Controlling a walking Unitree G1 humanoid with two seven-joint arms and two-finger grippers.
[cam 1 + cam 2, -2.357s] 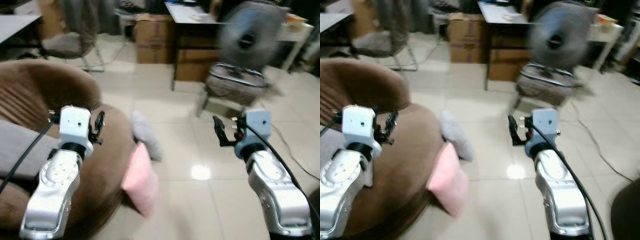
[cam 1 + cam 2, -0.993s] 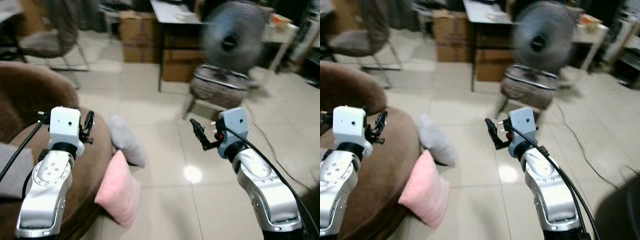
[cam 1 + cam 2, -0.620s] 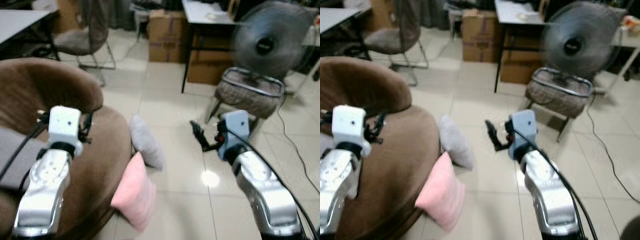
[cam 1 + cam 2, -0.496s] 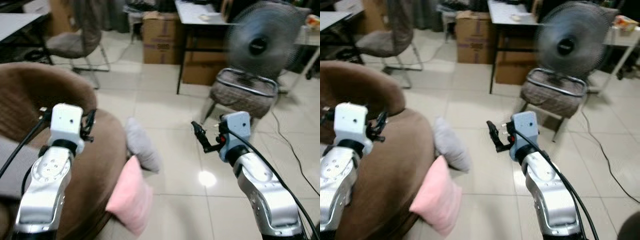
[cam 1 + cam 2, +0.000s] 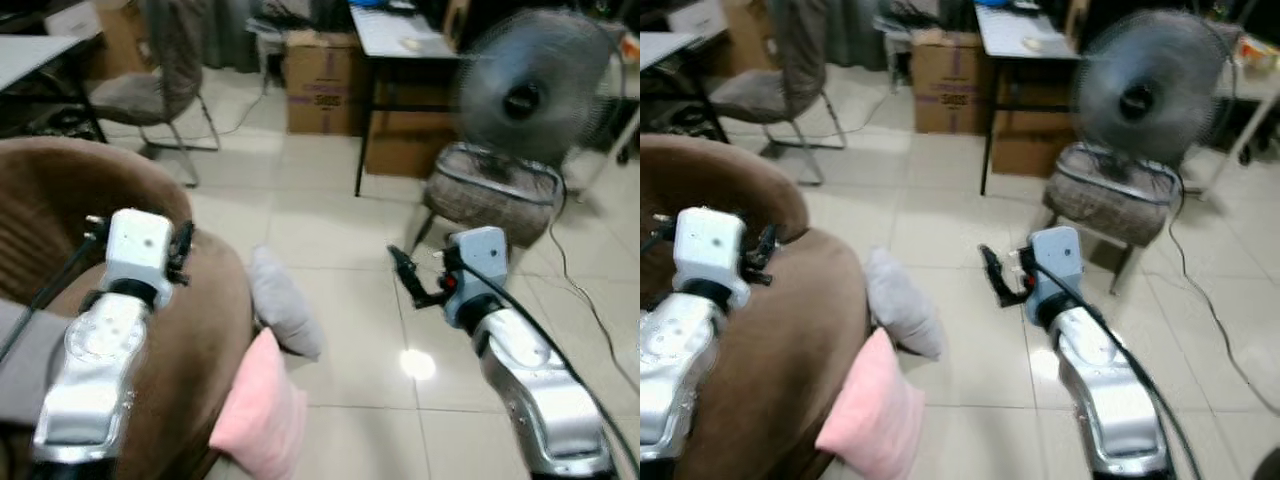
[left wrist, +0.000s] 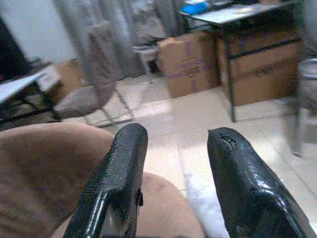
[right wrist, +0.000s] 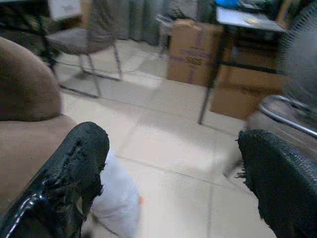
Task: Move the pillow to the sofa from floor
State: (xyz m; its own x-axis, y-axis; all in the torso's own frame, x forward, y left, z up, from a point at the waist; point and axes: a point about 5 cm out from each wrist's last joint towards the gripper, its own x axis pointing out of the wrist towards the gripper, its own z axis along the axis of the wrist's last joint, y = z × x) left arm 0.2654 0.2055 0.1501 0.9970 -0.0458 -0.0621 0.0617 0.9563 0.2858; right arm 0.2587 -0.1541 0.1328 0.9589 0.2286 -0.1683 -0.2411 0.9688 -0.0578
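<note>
A pink pillow leans against the front of the round brown sofa on the tiled floor. A grey pillow lies just behind it, also against the sofa's edge. My left gripper is raised over the sofa seat, open and holding nothing; its wrist view shows both fingers apart above the brown cushion. My right gripper hangs open over the bare floor, to the right of the pillows. To the left of its spread fingers the grey pillow lies low down.
A standing fan and a padded metal-framed chair stand ahead on the right. Cardboard boxes sit beside a white-topped desk at the back. An office chair is back left. A cable trails on the floor.
The whole view has shifted and swayed, so the camera has moved. Both arms stay raised with open fingers. The pillows lie where they were.
</note>
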